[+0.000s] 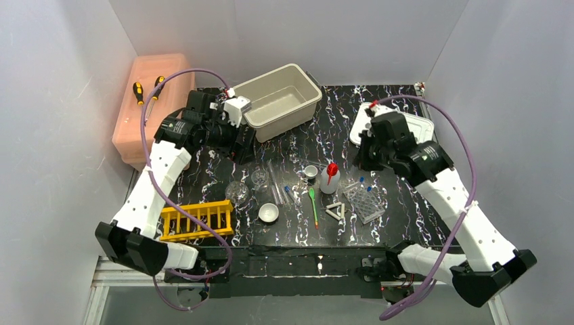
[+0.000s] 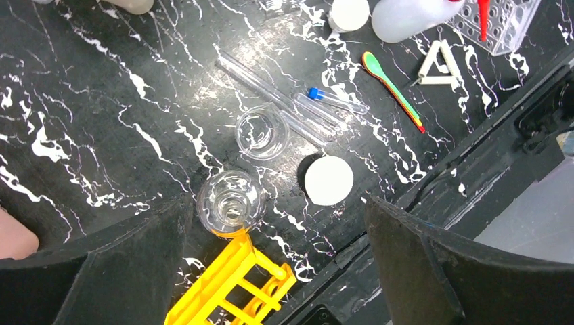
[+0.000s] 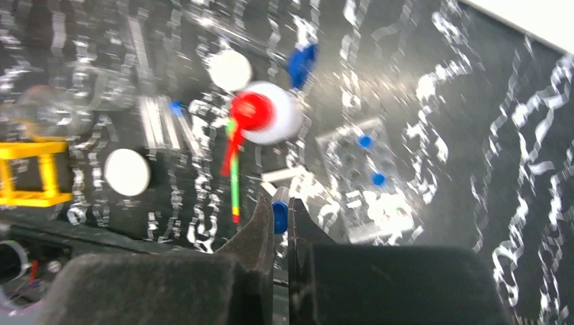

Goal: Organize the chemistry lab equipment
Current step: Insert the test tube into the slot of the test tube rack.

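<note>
**Ref. landmark: squeeze bottle [image 1: 329, 181], red cap, upright at mid-table. All positions are given rel. to it, per overhead view.**

1. Left gripper [image 2: 276, 203]: jaws spread wide, nothing between them. Raised over the table, well left of the bottle and on its far side.
2. Right gripper [image 3: 280, 203]: jaws nearly closed, a slim blue-capped tube [image 3: 279, 218] pinched in the slit. Wrist view is blurred, so grip detail is limited. Raised off the table, right of the bottle and on its far side.
3. Task items:
   - Small white cup [image 1: 311, 170]: just beside the bottle, left.
   - Green spoon [image 1: 313, 205]: left of the bottle, near side, lying flat.
   - White triangle [image 1: 336, 211]: near side of the bottle, flat, apart from the spoon.
   - Clear well rack [image 1: 362, 203]: right of the bottle, near side.
   - Lying capped tube [image 2: 335, 100] and long glass tubes [image 2: 271, 88]: left of the bottle, flat.
   - Beaker [image 2: 262, 132] and flask [image 2: 230, 203]: farther left, both upright.
   - White bowl [image 2: 329, 180]: left, near side.
   - Yellow rack [image 1: 196, 220]: far left, near side, its end up against the flask.
4. Other items:
   - Beige bin [image 1: 277, 101]: far side, left of the bottle.
   - Pink box [image 1: 152, 108] with two screwdrivers [image 1: 139, 91] on its lid: far left.
</note>
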Robot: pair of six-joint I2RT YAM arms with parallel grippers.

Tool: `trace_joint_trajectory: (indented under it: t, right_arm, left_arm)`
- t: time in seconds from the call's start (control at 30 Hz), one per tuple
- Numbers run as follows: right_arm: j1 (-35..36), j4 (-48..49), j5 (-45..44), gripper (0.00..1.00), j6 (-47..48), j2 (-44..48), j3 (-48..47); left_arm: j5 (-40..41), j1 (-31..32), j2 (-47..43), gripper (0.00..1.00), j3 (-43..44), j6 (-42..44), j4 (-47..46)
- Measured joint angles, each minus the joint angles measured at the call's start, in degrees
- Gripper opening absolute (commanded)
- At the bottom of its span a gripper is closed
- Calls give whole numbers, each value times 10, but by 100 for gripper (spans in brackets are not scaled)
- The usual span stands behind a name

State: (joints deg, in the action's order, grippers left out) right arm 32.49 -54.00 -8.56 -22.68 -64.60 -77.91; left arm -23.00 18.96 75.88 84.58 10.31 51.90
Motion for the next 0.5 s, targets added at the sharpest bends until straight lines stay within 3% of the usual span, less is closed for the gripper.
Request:
trace_joint_trajectory:
  t: [0.27, 0.5]
  right_arm:
    - [-18, -11, -88, 1, -55, 43, 154]
    - [-25, 10, -136, 1, -88, 66, 221]
  left_arm:
    - [-8, -41, 36, 98, 32, -20, 32]
    - [-19, -64, 40, 98, 35, -22, 43]
